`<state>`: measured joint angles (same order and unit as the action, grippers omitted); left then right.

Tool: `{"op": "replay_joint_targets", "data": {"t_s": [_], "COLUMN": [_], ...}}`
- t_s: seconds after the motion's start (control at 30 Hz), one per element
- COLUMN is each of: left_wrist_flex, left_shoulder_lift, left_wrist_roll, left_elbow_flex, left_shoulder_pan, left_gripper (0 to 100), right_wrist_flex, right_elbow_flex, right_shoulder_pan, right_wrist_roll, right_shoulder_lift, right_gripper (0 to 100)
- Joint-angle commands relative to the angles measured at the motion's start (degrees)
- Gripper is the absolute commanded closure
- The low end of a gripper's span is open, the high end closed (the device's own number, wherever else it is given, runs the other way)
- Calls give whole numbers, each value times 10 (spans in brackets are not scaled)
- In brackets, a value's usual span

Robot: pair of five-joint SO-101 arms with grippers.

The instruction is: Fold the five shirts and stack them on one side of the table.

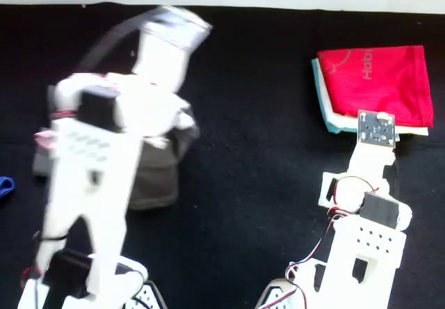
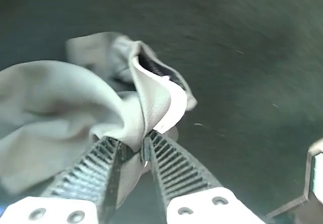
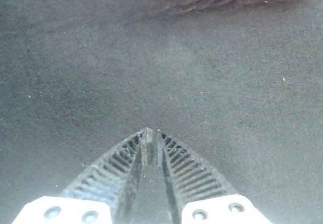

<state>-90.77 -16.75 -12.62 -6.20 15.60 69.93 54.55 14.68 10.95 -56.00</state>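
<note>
— where's the left gripper (image 2: 144,142)?
— clamped on a fold of the grey shirt (image 2: 60,103). its two ribbed fingers pinch the cloth between them. the rest of the shirt bunches up beyond the tips, with a paler inner face and a dark strip at one edge.
— and seen from above?
— the left arm (image 1: 97,163) stands over the left half of the black table (image 1: 257,156). the grey shirt sits in a crumpled heap under and beside it, partly hidden by the arm.
— the right gripper (image 3: 151,133)?
— its fingers are pressed together with nothing between them, over bare black table. a strip of red cloth lies farther off ahead of it.
— and the folded ones?
— there's a stack (image 1: 320,93) at the far right of the table. a red shirt (image 1: 379,83) lies on top, with a turquoise edge and a cream edge peeking out below. i can't tell how many are in it. the right arm (image 1: 368,218) points at the stack's near edge, its wrist overlapping that edge in the high view.
— anything else?
— a small blue object (image 1: 5,186) at the table's left edge, well apart from the stack.
</note>
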Motion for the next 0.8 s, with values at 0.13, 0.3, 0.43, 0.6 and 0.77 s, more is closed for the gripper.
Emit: {"op": "replay_joint_targets", "data": {"t_s": [0.13, 0.3, 0.43, 0.6, 0.77], "left_wrist_flex": [105, 103, 93, 34, 27], "left_shoulder_lift": [13, 10, -7, -15, -13], "left_wrist_roll": [73, 101, 89, 64, 13], "left_elbow_flex": [-15, -78, -102, -62, 33], "left_shoulder_pan": [78, 47, -11, -163, -340], "left_gripper": [861, 822, 822, 822, 822], "right_wrist_flex": [-11, -12, -12, -11, -23], "right_elbow_flex": [-5, -2, 0, -1, 0], "right_shoulder_pan": [7, -24, -91, -218, -416], "right_wrist_roll": [1, 1, 1, 1, 1], "right_shoulder_lift": [-7, -7, -7, -2, 0], "right_gripper": [968, 968, 968, 946, 817]}}
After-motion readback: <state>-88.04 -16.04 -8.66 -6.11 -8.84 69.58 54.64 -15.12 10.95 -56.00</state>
